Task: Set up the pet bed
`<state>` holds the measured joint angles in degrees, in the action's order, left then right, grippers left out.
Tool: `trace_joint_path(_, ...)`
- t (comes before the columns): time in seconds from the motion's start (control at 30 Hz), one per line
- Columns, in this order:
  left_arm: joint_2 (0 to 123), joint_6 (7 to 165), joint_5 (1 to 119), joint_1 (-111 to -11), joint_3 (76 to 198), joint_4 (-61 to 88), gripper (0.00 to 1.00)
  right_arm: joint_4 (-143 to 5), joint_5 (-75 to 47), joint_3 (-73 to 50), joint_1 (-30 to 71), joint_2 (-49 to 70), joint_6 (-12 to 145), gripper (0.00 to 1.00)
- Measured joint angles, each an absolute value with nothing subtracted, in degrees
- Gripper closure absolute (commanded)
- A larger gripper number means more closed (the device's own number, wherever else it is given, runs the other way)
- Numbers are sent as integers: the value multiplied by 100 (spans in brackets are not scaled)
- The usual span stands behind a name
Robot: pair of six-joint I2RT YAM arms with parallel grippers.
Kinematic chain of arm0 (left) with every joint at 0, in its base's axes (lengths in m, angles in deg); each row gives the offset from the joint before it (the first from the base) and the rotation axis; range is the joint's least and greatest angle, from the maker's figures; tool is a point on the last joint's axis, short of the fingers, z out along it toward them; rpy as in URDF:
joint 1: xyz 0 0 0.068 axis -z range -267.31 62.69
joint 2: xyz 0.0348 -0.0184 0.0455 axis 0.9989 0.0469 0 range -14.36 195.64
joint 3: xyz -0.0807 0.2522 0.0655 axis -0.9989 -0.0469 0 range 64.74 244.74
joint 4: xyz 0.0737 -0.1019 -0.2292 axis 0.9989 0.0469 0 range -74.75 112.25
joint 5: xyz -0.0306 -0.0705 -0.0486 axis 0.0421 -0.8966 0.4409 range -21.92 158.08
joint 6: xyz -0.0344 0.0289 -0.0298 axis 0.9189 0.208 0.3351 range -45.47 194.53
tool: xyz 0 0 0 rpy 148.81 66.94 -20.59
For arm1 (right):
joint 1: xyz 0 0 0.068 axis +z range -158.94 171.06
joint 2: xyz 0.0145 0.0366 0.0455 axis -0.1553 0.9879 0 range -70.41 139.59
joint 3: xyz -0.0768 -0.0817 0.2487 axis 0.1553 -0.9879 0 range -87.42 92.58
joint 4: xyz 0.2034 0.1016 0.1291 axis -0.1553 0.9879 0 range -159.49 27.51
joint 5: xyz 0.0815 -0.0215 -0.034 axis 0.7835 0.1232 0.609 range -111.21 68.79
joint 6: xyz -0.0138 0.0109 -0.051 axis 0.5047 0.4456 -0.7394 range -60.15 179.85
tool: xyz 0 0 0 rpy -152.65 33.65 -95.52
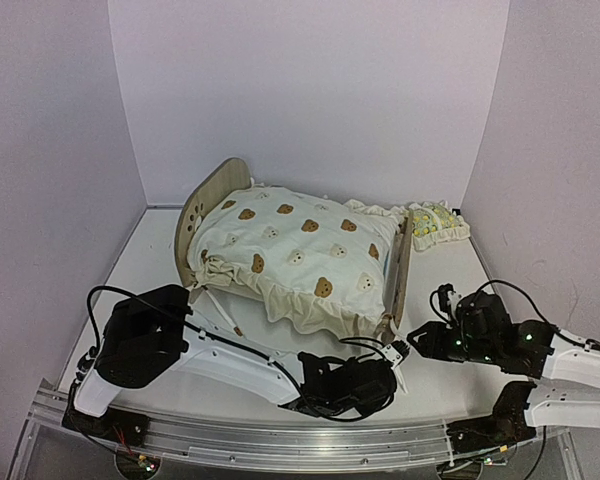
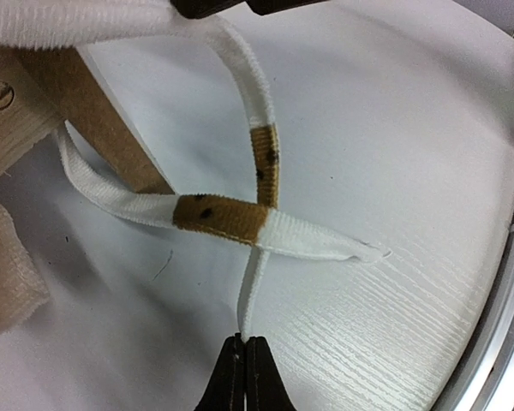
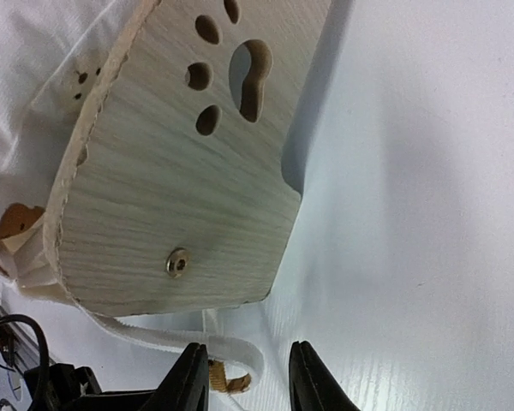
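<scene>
The pet bed [image 1: 212, 196] stands mid-table, with a cream bear-print cushion [image 1: 295, 250] lying on it. My left gripper [image 1: 392, 360] sits at the bed's near right corner. In the left wrist view the left gripper [image 2: 244, 341] is shut on the end of a white cushion tie [image 2: 255, 282], which crosses a second tie [image 2: 231, 219] beside a wooden bed leg [image 2: 111, 128]. My right gripper [image 1: 414, 340] is close by, facing the paw-cutout end board [image 3: 180, 171]. In its own view the right gripper [image 3: 248, 377] is open, with a loop of tie [image 3: 240, 353] between the jaws and not pinched.
A small lemon-print pillow [image 1: 438, 222] lies on the table behind the bed's right end. The white walls close in on three sides. A metal rail [image 1: 280, 440] runs along the near edge by the arm bases.
</scene>
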<state>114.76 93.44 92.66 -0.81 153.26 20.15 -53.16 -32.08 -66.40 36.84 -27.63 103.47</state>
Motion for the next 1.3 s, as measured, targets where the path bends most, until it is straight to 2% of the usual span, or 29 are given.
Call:
trace_joint_path(0.07, 11477, 9259, 9263, -83, 15462, 2152, 100, -5283, -3327, -6640, 3684, -2844, 10288, 53)
trace_joint_path(0.13, 11481, 9197, 9268, -92, 15615, 2262, 100, -5270, -3333, -6640, 3684, -3008, 10199, 51)
trace_joint_path(0.23, 11483, 9077, 9274, -103, 15795, 2346, 100, -5267, -3333, -6642, 3684, -3346, 10100, 62)
trace_joint_path(0.53, 11527, 8731, 9348, -175, 16005, 2738, 100, -4992, -4208, -6728, 3669, -4032, 10178, 70)
trace_joint_path(0.67, 11527, 8637, 9388, -208, 16031, 2855, 100, -4797, -4635, -6697, 3658, -3774, 10215, 70)
trace_joint_path(0.8, 11529, 8515, 9448, -225, 16033, 2920, 100, -4720, -4650, -6493, 3658, -2962, 10205, 69)
trace_joint_path(0.97, 11543, 8251, 9518, -225, 16088, 2961, 100, -4864, -4177, -6347, 3658, -2265, 10092, 69)
trace_joint_path(1.3, 11549, 7658, 9768, -226, 16184, 2905, 100, -5184, -3166, -6347, 3531, -2074, 9855, 69)
